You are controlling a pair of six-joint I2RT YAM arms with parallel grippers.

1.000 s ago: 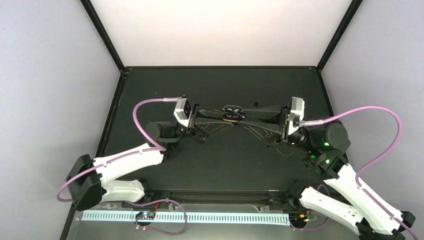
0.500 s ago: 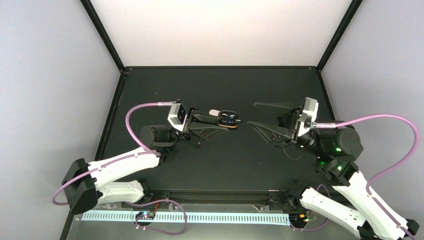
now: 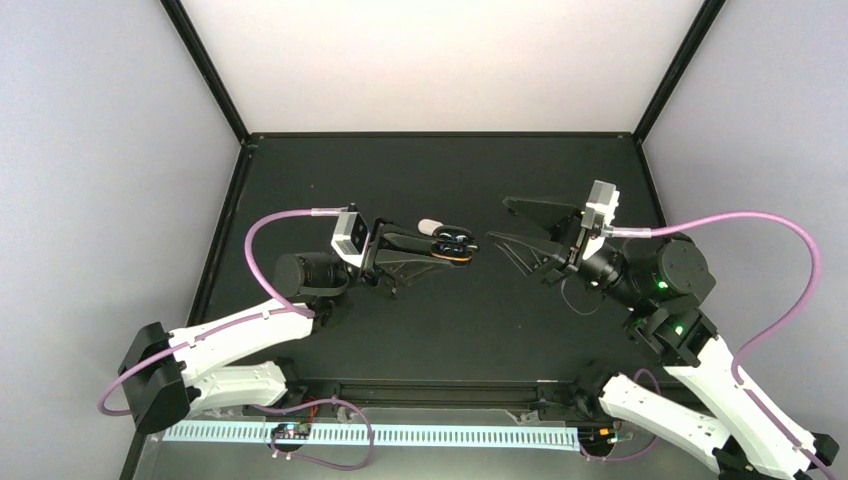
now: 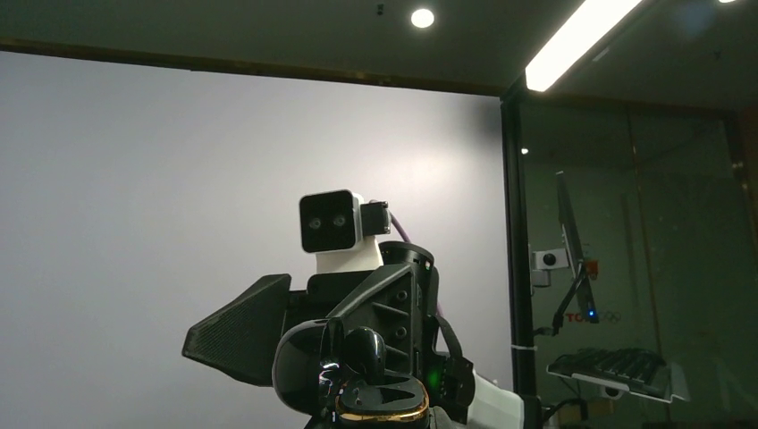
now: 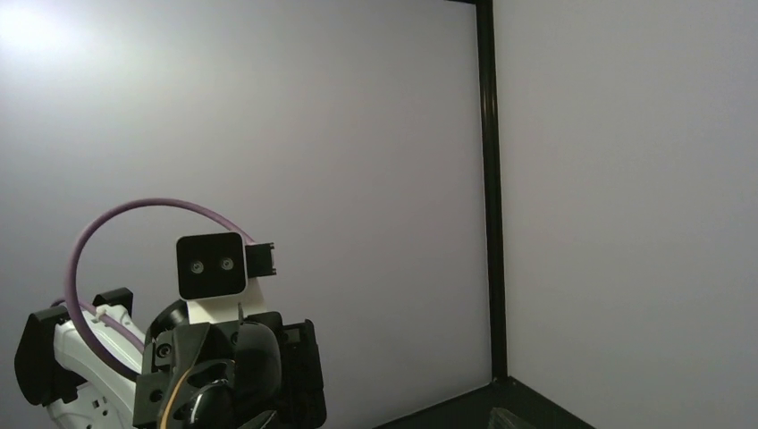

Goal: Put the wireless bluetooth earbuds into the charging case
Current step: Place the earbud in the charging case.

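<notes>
The left fingers (image 3: 410,240) pinch the open case (image 3: 453,240) up above the bench (image 3: 430,320), the right fingers (image 3: 535,207) are spread wide near it, not touching, and I cannot see the earbuds.

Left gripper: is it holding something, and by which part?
Yes: the left gripper pinches the open charging case across its lower body; exact contact spots are hidden.

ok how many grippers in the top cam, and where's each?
2. The left gripper is left of table centre, closed on the charging case. The right gripper is just right of it, open, empty, not touching the case.
</notes>
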